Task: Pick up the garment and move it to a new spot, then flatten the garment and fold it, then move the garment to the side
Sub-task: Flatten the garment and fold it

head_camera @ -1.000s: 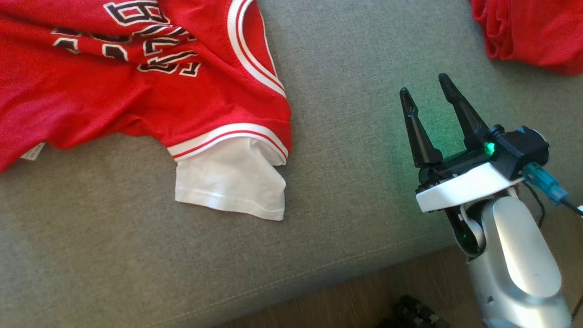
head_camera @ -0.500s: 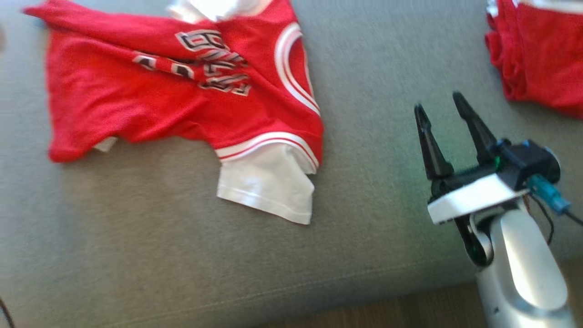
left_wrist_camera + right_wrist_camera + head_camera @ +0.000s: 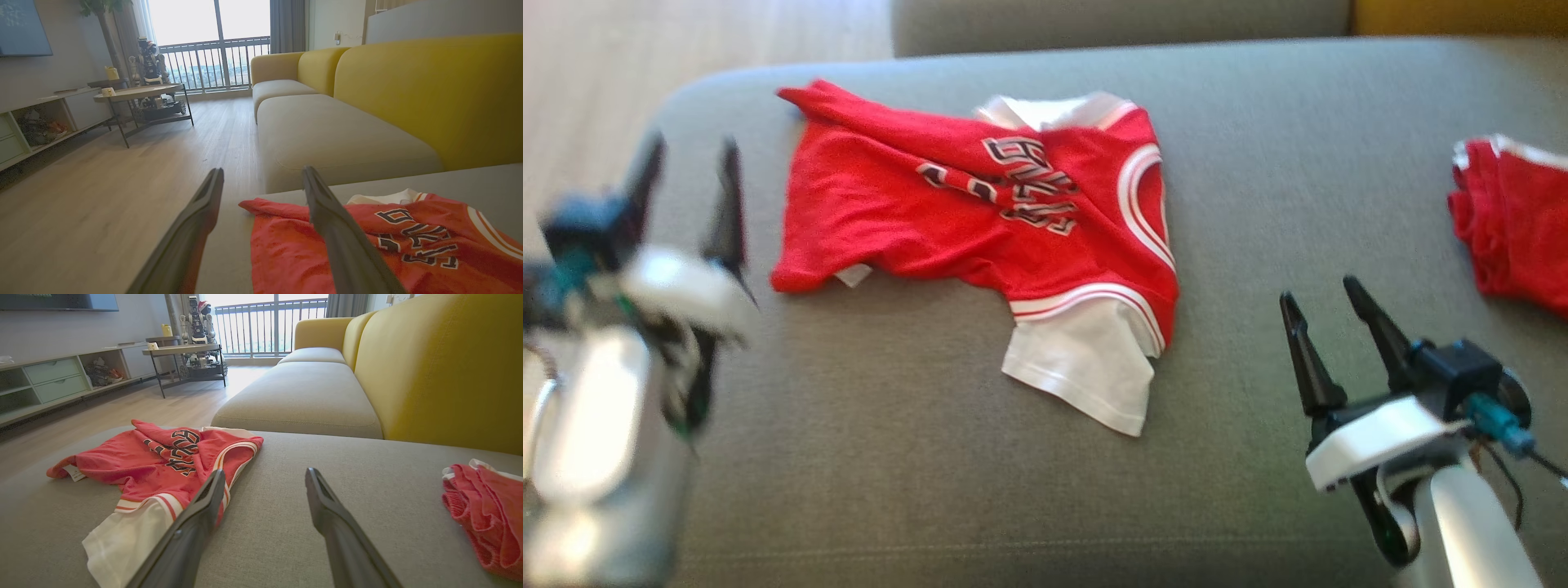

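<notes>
Well apart, jaws wide, beside garment [image 3: 980,220].

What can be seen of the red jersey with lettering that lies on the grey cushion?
The red jersey is a sports top of thin, soft-looking cloth, with black-and-white lettering, white-and-red striped trim and a white sleeve sticking out towards the robot. A small white label shows at one edge. It lies crumpled, partly folded over itself, near the left end of the grey cushion. Nothing else seems to touch it.
</notes>
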{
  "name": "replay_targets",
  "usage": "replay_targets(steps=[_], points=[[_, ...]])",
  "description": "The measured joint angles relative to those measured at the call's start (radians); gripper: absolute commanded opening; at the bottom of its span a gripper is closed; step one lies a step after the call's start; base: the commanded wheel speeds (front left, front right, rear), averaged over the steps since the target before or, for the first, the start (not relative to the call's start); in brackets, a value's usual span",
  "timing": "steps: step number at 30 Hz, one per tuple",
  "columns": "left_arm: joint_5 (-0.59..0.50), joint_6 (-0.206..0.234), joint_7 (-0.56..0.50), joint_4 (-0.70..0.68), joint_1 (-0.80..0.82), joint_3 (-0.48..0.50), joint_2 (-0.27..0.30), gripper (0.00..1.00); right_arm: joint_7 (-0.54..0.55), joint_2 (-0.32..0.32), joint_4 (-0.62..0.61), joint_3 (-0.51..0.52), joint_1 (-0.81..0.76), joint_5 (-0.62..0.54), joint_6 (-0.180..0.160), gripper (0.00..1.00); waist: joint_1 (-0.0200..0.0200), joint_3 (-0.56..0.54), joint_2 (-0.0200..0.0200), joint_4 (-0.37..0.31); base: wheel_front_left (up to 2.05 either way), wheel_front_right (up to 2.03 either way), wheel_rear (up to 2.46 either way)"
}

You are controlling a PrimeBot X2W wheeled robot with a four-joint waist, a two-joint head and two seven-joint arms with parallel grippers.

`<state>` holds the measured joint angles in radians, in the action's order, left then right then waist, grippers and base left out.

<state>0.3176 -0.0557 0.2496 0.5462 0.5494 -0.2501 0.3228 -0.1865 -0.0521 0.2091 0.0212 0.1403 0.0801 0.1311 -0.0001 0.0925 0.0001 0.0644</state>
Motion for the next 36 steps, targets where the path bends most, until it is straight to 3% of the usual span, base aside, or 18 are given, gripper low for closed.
replay_targets(steps=[8,16,25,36], points=[[0.047,0.088,0.0,-0.261,-0.356,0.011,-0.051,1.0,0.011,0.0,-0.007,-0.026,-0.06,0.024,0.0,1.0,0.0,-0.072,0.0,0.046,0.0,0.0,0.0],[0.027,0.142,0.0,-0.393,-0.52,0.034,-0.101,1.0,0.01,0.0,0.006,-0.04,-0.092,0.045,0.0,1.0,0.0,-0.083,0.0,0.049,0.0,0.0,0.0],[0.0,0.125,0.0,-0.417,-0.525,0.037,-0.12,1.0,0.067,0.0,0.069,-0.135,-0.09,0.122,0.0,1.0,0.0,-0.055,0.0,0.071,0.0,0.0,0.0],[-0.027,0.09,0.0,-0.393,-0.503,0.039,-0.162,1.0,0.125,-0.001,0.31,-0.24,0.028,0.27,0.0,1.0,0.0001,-0.01,0.0,0.147,0.0,0.0,0.0]])
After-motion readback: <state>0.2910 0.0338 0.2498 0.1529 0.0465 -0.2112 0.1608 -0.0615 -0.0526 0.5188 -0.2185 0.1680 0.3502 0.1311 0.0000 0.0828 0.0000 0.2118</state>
